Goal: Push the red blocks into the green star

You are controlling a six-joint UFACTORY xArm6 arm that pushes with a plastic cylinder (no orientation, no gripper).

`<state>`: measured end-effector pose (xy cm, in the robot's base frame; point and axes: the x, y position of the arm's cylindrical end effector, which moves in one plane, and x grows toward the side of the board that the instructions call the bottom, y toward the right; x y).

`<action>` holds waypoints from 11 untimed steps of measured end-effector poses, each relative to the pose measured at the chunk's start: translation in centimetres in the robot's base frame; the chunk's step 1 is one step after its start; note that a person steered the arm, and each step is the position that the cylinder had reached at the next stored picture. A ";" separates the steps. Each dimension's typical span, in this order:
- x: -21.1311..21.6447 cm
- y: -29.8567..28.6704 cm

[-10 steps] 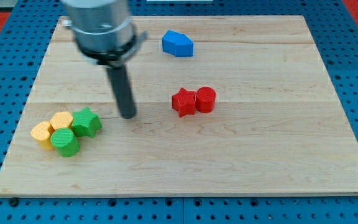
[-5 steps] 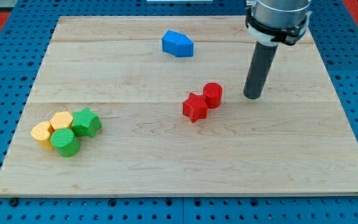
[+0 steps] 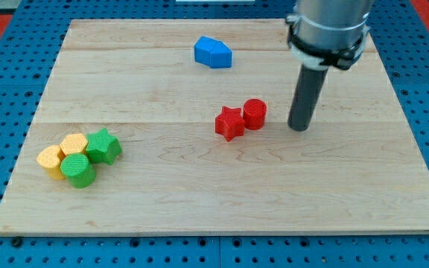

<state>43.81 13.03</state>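
A red star [image 3: 230, 123] and a red cylinder [image 3: 255, 114] sit side by side near the board's middle, touching. The green star [image 3: 103, 146] lies at the view's lower left, in a cluster with other blocks. My tip [image 3: 299, 127] rests on the board just to the right of the red cylinder, with a small gap between them. The rod stands upright under the arm's grey end at the view's top right.
A green cylinder [image 3: 77, 170] and one of two yellow blocks [image 3: 73, 144] [image 3: 50, 158] touch the green star on its left. A blue block [image 3: 213, 53] lies near the view's top centre. The wooden board [image 3: 214, 201] sits on a blue pegboard.
My tip went from left of the red blocks to their right, then came slightly lower and left. The red pair shifted a little, and the star turned.
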 end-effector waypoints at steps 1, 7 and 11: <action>-1.1 -3.1; 6.2 -21.9; -0.3 -12.6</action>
<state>43.55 0.42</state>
